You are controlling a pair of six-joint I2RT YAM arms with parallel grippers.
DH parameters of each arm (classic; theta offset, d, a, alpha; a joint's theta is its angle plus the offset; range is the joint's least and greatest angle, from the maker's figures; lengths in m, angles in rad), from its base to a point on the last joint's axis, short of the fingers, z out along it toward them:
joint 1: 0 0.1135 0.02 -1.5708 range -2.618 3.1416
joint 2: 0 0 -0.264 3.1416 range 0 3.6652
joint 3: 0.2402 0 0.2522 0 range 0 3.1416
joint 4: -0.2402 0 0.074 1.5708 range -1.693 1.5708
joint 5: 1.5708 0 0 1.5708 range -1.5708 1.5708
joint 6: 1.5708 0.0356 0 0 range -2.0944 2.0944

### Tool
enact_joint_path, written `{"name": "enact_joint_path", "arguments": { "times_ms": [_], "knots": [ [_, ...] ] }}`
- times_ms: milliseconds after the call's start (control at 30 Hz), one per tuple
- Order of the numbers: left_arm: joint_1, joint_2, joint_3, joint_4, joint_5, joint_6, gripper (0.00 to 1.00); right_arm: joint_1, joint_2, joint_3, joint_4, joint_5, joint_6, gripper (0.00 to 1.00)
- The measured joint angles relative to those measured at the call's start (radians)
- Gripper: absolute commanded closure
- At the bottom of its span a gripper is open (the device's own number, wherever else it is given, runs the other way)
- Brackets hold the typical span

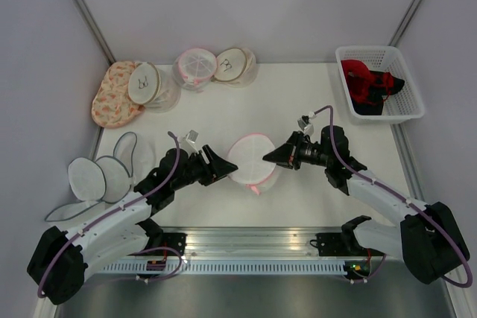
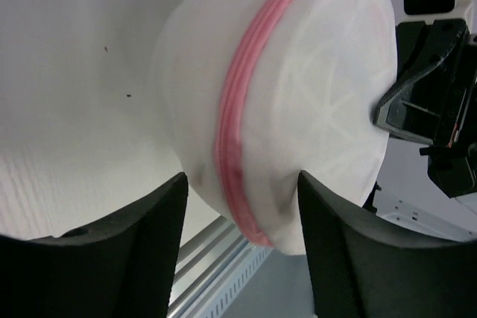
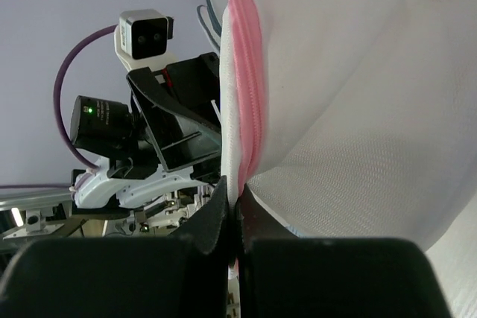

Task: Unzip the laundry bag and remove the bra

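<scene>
Over the middle of the surface (image 1: 298, 102), pinching the pink zipper seam (image 3: 246, 72) of a round white mesh laundry bag (image 1: 253, 160) with the right hand (image 3: 237, 197) shut tight; straddling its opposite rim with the left hand (image 2: 242, 184), fingers (image 2: 149, 243) spread, contact unclear. Holding the bag round face up between both hands, contents hidden. Farther back, more round bags (image 1: 197, 68) and a white basket (image 1: 365, 51) of red and black garments (image 1: 364, 83).

No readable text anywhere. At the back of the counter (image 1: 298, 94), one round lid (image 1: 144, 82) and another round lid (image 1: 232, 63) each carry a small dark mark, too small to read. Laundry bag (image 1: 253, 160): nothing legible.
</scene>
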Motion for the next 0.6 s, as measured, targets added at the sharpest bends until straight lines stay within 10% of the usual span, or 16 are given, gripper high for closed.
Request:
{"name": "enact_joint_path", "arguments": {
  "times_ms": [367, 500, 600],
  "knots": [
    [0.0, 0.002, 0.001, 0.006, -0.024, -0.008, 0.98, 0.001, -0.014, -0.024, -0.097, -0.056, -0.07, 0.99],
    [-0.004, 0.004, 0.002, 0.011, -0.024, -0.009, 0.98, 0.003, 0.0, -0.017, -0.164, -0.037, -0.146, 0.54],
    [-0.005, 0.0, 0.004, -0.013, -0.048, -0.014, 0.98, 0.006, -0.002, 0.033, -0.325, 0.04, -0.267, 0.4]
  ]
}}
